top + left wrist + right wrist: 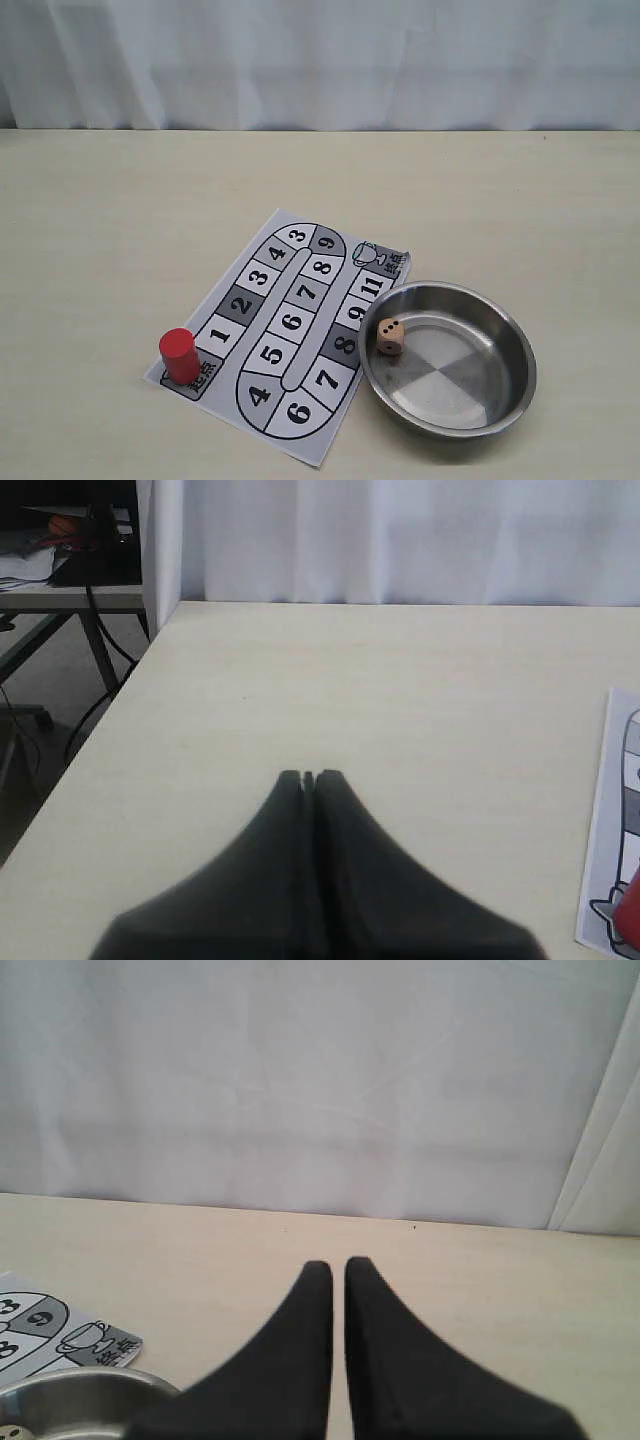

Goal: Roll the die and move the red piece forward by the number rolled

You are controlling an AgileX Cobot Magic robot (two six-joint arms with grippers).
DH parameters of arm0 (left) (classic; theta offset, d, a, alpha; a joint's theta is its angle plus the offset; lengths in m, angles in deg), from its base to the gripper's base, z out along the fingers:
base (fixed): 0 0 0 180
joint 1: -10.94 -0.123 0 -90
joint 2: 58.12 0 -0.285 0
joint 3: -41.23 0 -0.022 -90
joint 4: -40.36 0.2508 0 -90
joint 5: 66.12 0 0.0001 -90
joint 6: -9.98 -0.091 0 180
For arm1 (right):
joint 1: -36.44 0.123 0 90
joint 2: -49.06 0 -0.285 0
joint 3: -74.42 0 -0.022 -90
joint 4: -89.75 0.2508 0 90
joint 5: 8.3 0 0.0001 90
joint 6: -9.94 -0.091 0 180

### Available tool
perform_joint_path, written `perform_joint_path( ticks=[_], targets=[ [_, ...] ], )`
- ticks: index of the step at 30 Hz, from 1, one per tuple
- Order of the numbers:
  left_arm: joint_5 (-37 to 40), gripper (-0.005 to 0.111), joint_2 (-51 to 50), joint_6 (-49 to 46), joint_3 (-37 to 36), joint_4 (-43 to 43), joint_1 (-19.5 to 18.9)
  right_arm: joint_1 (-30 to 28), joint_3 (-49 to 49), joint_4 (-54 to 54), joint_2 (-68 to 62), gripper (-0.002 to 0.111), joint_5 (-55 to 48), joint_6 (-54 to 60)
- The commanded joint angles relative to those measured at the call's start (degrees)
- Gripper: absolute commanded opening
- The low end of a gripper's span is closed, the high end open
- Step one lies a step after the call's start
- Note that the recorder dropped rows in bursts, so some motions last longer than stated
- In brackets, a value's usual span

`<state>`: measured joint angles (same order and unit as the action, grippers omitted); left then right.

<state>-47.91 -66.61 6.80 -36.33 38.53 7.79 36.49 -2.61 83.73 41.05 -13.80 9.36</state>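
The red piece (179,355), a plain red peg, stands upright on the grey start square at the near-left corner of the numbered paper board (290,330). The die (391,336), a small tan cube with dark pips, lies inside the steel bowl (520,372) near its left wall. Neither gripper shows in the exterior view. In the left wrist view my left gripper (310,776) is shut and empty above bare table, with the board's edge (610,830) and a sliver of the red piece (630,920) off to one side. My right gripper (338,1265) is shut and empty, the bowl's rim (80,1385) beside it.
The bowl sits on the table against the board's right edge, beside squares 8 and 11. A white curtain (320,60) hangs behind the table. The table's left edge (110,710) drops off to a floor with cables and a desk frame.
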Motion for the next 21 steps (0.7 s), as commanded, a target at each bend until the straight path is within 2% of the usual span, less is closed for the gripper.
perform_joint_path(
  ticks=[1,18,21],
  targets=[
    [-0.7,0.0,0.0,0.0,0.3,0.1,0.5,0.2,-0.2,-0.6,0.2,0.004,-0.4,-0.1],
    [-0.7,0.0,0.0,0.0,0.3,0.1,0.5,0.2,-0.2,-0.6,0.2,0.004,-0.3,-0.1],
    [-0.7,0.0,0.0,0.0,0.3,0.1,0.5,0.2,-0.2,-0.6,0.2,0.004,5.2,-0.1]
  ],
)
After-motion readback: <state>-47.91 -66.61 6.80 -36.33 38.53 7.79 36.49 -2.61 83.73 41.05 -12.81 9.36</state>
